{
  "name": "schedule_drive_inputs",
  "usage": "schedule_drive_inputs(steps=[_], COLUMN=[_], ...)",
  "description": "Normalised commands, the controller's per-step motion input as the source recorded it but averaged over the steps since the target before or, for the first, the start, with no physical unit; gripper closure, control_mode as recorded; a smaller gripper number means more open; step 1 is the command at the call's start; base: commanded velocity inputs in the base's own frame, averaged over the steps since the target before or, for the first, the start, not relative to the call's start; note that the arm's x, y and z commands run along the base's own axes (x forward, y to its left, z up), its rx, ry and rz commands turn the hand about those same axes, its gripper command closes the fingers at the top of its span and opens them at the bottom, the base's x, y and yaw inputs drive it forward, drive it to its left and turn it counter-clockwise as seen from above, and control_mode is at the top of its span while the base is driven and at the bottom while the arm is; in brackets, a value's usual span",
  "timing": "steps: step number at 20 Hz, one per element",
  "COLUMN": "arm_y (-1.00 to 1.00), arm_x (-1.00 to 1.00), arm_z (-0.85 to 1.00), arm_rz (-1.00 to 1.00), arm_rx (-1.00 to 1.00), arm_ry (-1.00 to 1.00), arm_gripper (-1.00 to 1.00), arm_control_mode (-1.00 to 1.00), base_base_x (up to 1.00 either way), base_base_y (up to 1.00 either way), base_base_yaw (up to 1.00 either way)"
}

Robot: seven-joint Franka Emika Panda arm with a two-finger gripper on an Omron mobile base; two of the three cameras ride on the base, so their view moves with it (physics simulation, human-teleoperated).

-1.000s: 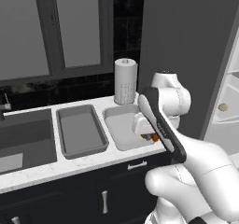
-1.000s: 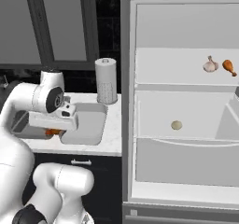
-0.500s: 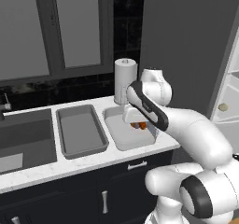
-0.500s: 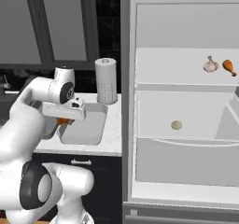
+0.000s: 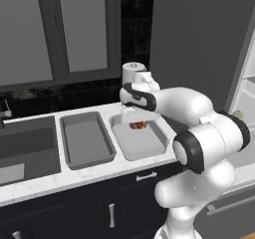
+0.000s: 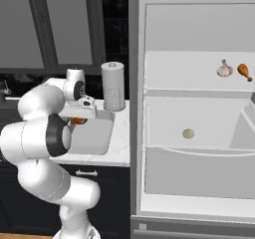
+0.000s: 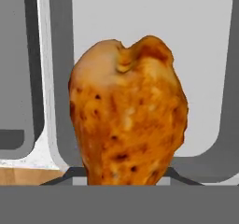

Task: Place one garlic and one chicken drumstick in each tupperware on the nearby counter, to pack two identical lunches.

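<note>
My gripper (image 5: 136,122) is shut on a browned chicken drumstick (image 5: 138,126), which hangs just above the far end of the right tupperware (image 5: 144,146). In the hand view the chicken drumstick (image 7: 128,125) stands close in front of the camera, with that tupperware's grey floor (image 7: 205,55) behind it. The left tupperware (image 5: 87,143) lies alongside on the white counter (image 5: 74,176). A garlic (image 6: 224,69) and a second chicken drumstick (image 6: 244,70) lie on the upper shelf of the open fridge. A small pale round item (image 6: 188,133) rests on the shelf below.
A paper towel roll (image 5: 132,69) stands behind the right tray, close to my wrist. A dark sink basin (image 5: 25,148) lies left of the trays. The open fridge (image 6: 199,133) takes up the right side, its shelves at counter height and above.
The gripper has carried the drumstick left and toward the far end of the right tray. The arm's elbow has moved forward toward the counter. The grip has stayed shut.
</note>
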Motion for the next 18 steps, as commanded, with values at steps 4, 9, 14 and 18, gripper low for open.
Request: schedule_drive_inputs(steps=[4,9,14,18], arm_y=[0.03,0.10,0.11,0.02], arm_x=[0.77,0.68,0.45,-0.22], arm_z=[-0.98,-0.74,-0.05,-0.03], arm_rz=[0.00,0.00,0.00,0.00], arm_rx=[-0.01,0.00,0.00,0.00], arm_ry=[-0.02,0.00,0.03,-0.04], arm_gripper=[1.00,1.00,1.00,1.00], arm_control_mode=[-1.00,-1.00,-1.00,-1.00], base_base_x=[0.00,0.00,0.00,0.00], base_base_y=[0.00,0.00,0.00,0.00], base_base_yaw=[0.00,0.00,0.00,0.00])
